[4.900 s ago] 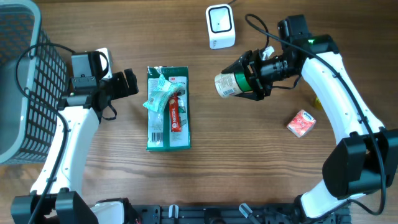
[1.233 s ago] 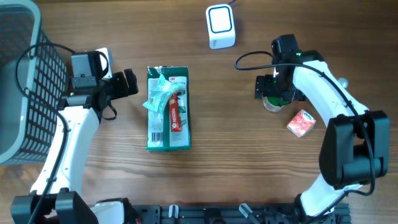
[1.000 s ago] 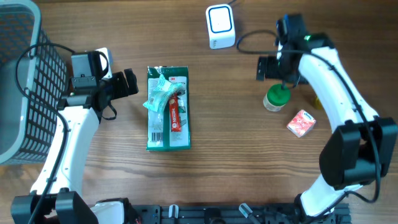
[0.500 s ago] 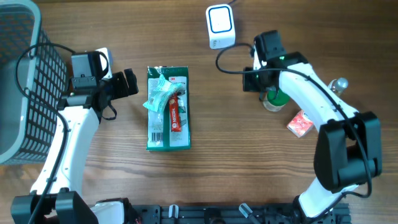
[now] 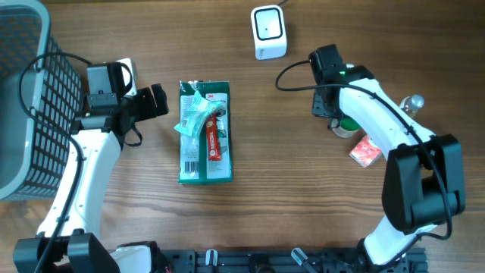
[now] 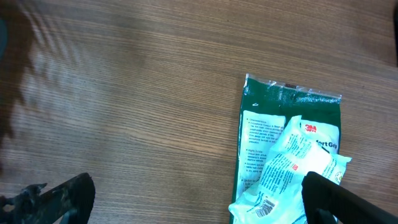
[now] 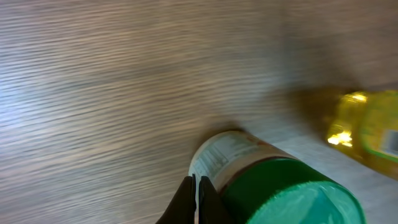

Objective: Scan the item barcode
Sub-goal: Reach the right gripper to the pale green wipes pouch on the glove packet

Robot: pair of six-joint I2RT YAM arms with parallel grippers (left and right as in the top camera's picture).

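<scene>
left arm: elbow bent, forearm level. left gripper sits well to the left of the white scanner and nearer the robot's base. fingers spread wide, nothing between them.
right arm: arched over, wrist tipped down. right gripper just right of the scanner and nearer the base. its fingers pressed together, empty.

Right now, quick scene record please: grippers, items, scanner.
left gripper: open, empty, beside the green packet
right gripper: shut, gripping nothing, next to the green-lidded jar
green-lidded jar: on the table, not gripped
scanner: at the far side of the table, no item held to it
pink packet: on the table near the jar
basket: by the left arm
</scene>
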